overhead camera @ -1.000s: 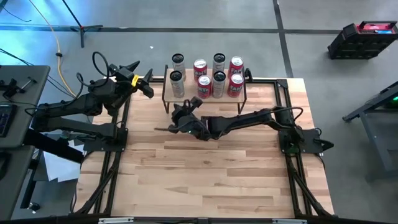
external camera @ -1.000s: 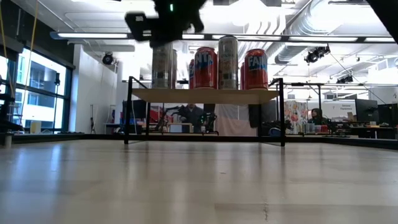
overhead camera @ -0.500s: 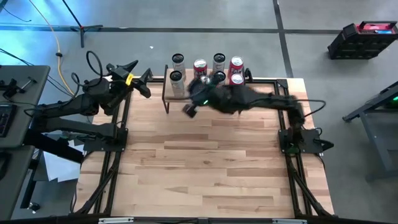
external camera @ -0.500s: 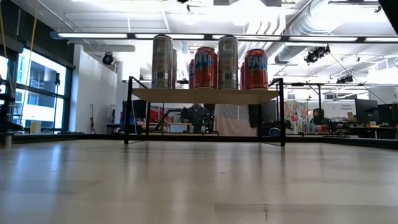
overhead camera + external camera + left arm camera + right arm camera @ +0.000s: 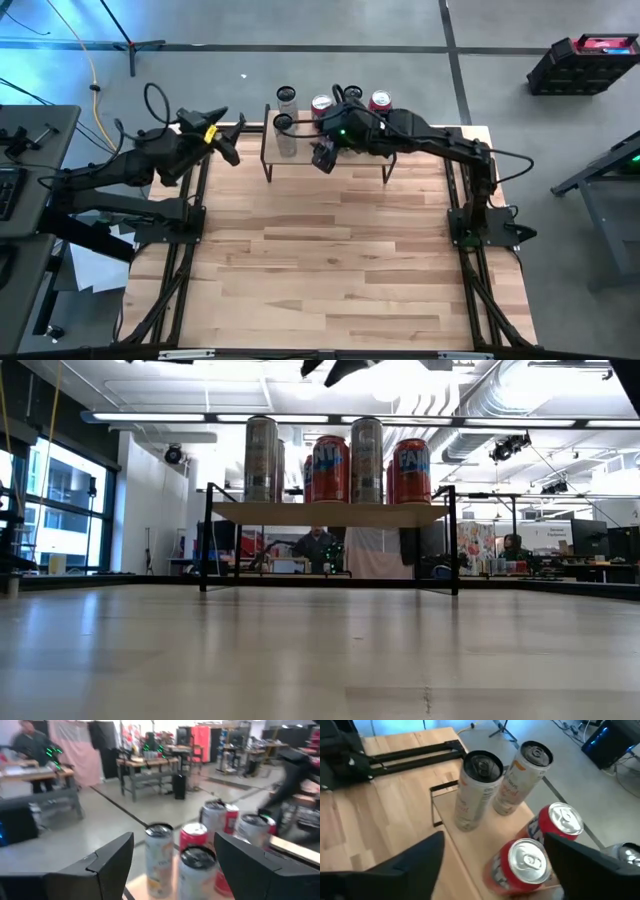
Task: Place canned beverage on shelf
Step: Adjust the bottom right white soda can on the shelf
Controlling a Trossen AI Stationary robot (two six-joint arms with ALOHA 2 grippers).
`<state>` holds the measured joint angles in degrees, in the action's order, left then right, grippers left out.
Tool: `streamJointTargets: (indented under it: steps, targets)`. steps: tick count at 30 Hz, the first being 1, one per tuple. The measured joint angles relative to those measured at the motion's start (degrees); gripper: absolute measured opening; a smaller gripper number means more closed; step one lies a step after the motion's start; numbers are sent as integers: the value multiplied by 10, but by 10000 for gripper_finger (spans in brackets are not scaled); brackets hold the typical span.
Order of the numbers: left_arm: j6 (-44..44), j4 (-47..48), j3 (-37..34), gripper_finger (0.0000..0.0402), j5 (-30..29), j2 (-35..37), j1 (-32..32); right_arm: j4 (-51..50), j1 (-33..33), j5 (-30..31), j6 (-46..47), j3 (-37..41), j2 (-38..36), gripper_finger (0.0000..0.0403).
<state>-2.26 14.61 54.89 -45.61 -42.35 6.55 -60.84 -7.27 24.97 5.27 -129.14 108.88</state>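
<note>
The shelf [image 5: 330,150] stands at the far edge of the table [image 5: 330,260], near the middle, and the cans [image 5: 330,468] stand upright on its plank top in two rows. From above, the right arm covers much of the shelf, so only some lids show: a pale can [image 5: 287,97] at the far left corner, a red can [image 5: 380,101] toward the far right, and parts of others between. An exact count cannot be made there. In the low view the back row is mostly hidden behind the front one.

The right gripper [image 5: 322,155] hangs above the shelf's front edge, left of centre. In its wrist view its fingers [image 5: 415,862] stand wide apart with nothing between them; below are two pale cans and two red ones [image 5: 525,865], one more cut off at the frame edge. In the low view only a dark tip of this gripper shows at the top.

The left gripper [image 5: 225,140] waits off the table's far-left corner, beside the shelf. Its fingers [image 5: 107,862] are spread, holding nothing, and the cans beyond them are blurred.
</note>
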Motion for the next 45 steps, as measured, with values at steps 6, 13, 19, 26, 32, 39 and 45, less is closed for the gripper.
streamJointTargets:
  steps: [6, 13, 19, 26, 32, 39, 45]
  targets:
    - [-48, 32, 0, 266, 34, -5, 0, -9, -29, -25, -34, 0, 0, 395]
    - [-52, -12, 0, 266, 30, -21, 10, -20, -88, -102, -94, 0, 1, 397]
    - [-30, -60, 0, 266, 29, -50, 31, -34, -114, -169, -114, -1, 14, 399]
    - [-31, -74, -1, 266, 31, -74, 45, -46, -109, -123, -102, 0, 40, 398]
    - [-31, -75, -1, 266, 32, -78, 45, -57, -106, -119, -83, 0, 43, 396]
    - [-31, -73, -1, 266, 36, -78, 42, -71, -104, -123, -81, 0, 57, 396]
    - [-33, -72, -1, 266, 60, -78, 42, -79, -99, -109, -97, -1, 64, 396]
